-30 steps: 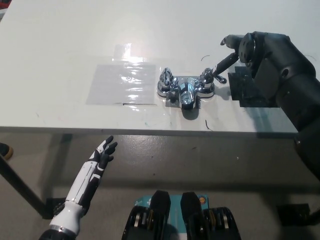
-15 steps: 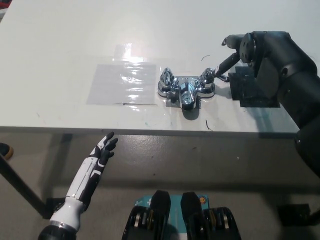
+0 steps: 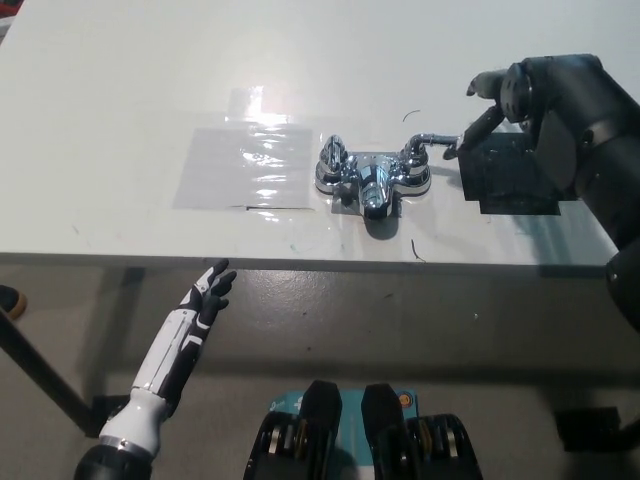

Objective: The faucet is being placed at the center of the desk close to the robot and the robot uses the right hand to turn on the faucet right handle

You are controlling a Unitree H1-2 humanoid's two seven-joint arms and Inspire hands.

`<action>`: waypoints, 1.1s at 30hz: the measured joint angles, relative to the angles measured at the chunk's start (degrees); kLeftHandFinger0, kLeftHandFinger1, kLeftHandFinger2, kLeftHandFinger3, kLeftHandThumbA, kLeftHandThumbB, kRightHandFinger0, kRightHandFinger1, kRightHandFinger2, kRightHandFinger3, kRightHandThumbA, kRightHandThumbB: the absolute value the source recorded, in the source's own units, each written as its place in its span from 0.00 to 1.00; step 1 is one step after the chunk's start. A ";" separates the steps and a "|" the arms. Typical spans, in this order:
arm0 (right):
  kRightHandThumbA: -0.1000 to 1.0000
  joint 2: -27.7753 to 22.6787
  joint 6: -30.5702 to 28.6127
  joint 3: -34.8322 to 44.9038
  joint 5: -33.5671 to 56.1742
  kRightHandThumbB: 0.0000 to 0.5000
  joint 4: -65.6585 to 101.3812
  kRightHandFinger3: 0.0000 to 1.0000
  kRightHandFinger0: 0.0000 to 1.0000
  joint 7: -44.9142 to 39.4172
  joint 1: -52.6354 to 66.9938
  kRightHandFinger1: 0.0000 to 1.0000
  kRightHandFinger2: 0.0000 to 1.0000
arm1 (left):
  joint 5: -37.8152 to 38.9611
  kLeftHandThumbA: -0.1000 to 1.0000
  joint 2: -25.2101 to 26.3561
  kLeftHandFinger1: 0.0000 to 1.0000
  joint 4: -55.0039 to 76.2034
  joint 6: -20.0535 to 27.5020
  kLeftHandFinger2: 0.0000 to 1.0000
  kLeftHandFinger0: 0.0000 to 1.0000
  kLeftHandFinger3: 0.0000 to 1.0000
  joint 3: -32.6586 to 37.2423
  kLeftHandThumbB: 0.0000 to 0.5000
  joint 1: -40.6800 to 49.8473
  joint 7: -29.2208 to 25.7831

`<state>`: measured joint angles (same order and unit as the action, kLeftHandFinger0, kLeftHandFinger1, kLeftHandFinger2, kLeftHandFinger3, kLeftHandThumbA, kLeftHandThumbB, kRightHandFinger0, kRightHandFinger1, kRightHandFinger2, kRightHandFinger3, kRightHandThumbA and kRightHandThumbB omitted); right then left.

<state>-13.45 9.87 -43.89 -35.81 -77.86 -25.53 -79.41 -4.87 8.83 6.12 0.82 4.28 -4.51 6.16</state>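
Where the right hand [image 3: 535, 105] stands in the head view: further toward picture right than a second ago, above the black patch [image 3: 510, 185] on the bench [image 3: 120, 90], beside the faucet's right end.
Right-hand fingers [image 3: 478, 128]: spread and gripping nothing; one reaches down-left to the tip of the lever, another sticks out above it; contact at the tip looks likely but cannot be confirmed.
Right handle [image 3: 432, 141]: its lever now points out toward picture right; a second ago it sat tucked close against the body under the fingertip, so it has swung outward with the hand.
Faucet [image 3: 372, 180]: chrome, at the middle of the bench near the robot's edge, in the same spot as before; the base has not slid.
Left handle [image 3: 333, 156]: unchanged.
Clear sheet [image 3: 245, 165]: flat on the bench just left of the faucet, untouched.
Left hand [image 3: 207, 297]: resting below the near bench edge at lower left, fingers loosely open, holding nothing; it has barely drifted.
Meaning for the task: the turn appears under way or nearly complete; how far the valve has opened cannot be told.
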 measured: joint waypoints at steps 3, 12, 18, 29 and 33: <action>0.66 -0.43 -0.39 0.01 -0.12 0.99 0.01 1.00 1.00 0.02 0.00 1.00 1.00 | -0.01 1.00 0.01 1.00 0.00 0.01 1.00 1.00 1.00 0.10 0.27 -0.01 0.00; 0.81 -1.74 -1.40 2.38 -0.13 0.99 2.46 1.00 1.00 1.08 0.39 1.00 1.00 | 0.01 1.00 0.01 1.00 0.00 0.02 1.00 1.00 1.00 0.34 0.26 -0.01 0.00; 0.93 -3.87 -1.88 3.63 0.30 0.84 5.09 1.00 1.00 -2.67 -0.22 1.00 1.00 | 0.09 1.00 0.07 1.00 0.00 -0.04 1.00 1.00 1.00 0.30 0.25 -0.06 0.00; 1.00 -13.46 -0.11 23.08 9.51 0.77 10.65 1.00 1.00 -11.79 -1.05 1.00 1.00 | 0.08 1.00 0.05 1.00 -0.17 -0.34 1.00 1.00 1.00 0.32 0.29 -0.04 -0.01; 1.00 -15.08 1.40 31.94 13.98 0.97 12.09 1.00 1.00 -13.33 0.80 1.00 1.00 | 0.08 1.00 0.04 1.00 -0.29 -0.76 1.00 1.00 1.00 0.33 0.24 -0.04 -0.02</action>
<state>-28.52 11.27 -11.95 -21.84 -65.77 -38.87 -78.61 -4.78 8.87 5.82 0.05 4.61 -4.54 6.15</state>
